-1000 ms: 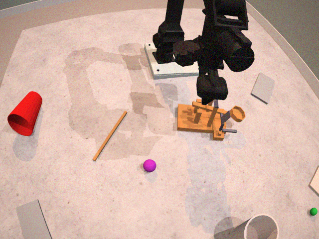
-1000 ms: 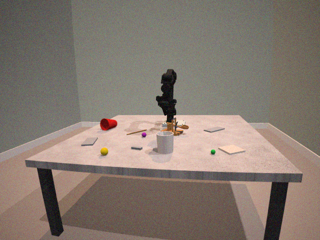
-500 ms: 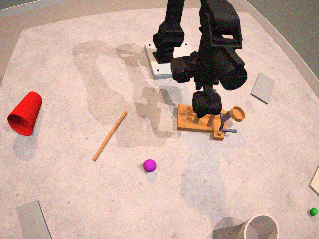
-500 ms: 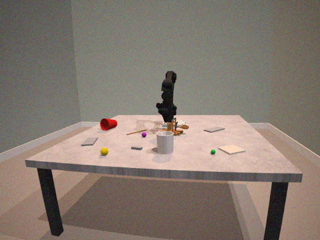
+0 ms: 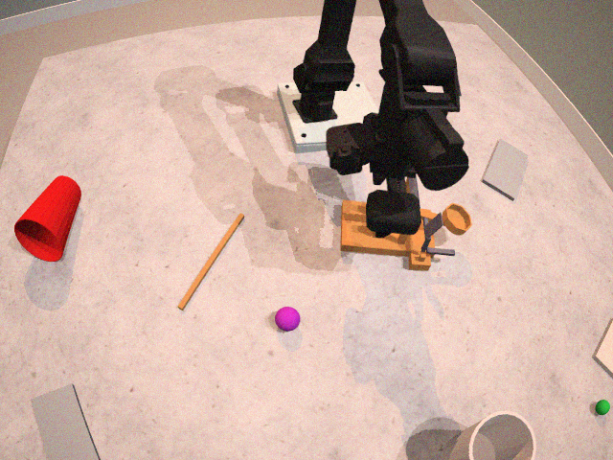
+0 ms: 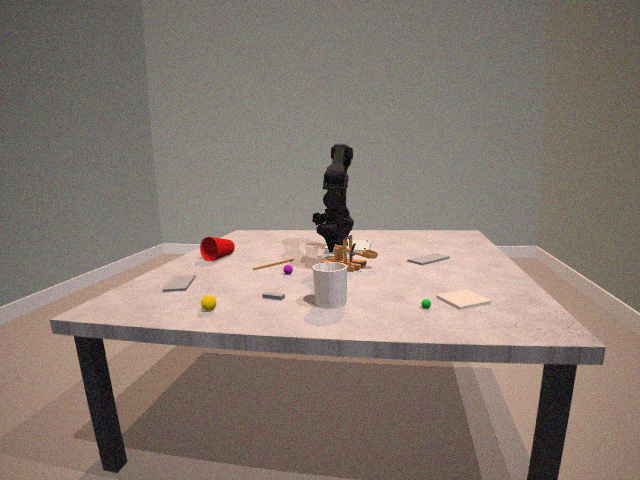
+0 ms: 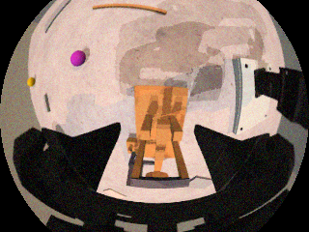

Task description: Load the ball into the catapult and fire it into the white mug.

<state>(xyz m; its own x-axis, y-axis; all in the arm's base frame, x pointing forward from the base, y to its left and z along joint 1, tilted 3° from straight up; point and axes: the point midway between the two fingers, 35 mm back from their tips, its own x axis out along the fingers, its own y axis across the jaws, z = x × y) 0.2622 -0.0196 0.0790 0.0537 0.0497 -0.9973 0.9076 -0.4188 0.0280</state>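
The orange catapult (image 5: 369, 241) (image 6: 356, 265) (image 7: 166, 94) stands in front of the arm's base. Its throwing cup (image 5: 456, 218) (image 6: 369, 254) looks empty and points away to the right in the top view. My gripper (image 7: 157, 128) is open and empty above the catapult, which shows between its fingers in the wrist view. The white mug (image 5: 460, 447) (image 6: 329, 286) stands upright near the table's front. A purple ball (image 5: 287, 318) (image 6: 287, 269) (image 7: 78, 58), a green ball (image 5: 602, 406) (image 6: 426, 303) and a yellow ball (image 6: 208, 302) (image 7: 31, 81) lie on the table.
A red cup (image 5: 61, 213) (image 6: 221, 249) lies on its side at the left. An orange stick (image 5: 212, 262) (image 6: 273, 264) lies between it and the catapult. Grey tiles (image 5: 506, 169) (image 6: 179, 283) and a cream tile (image 6: 463, 298) lie flat around. The arm's white base plate (image 7: 247, 97) is close by.
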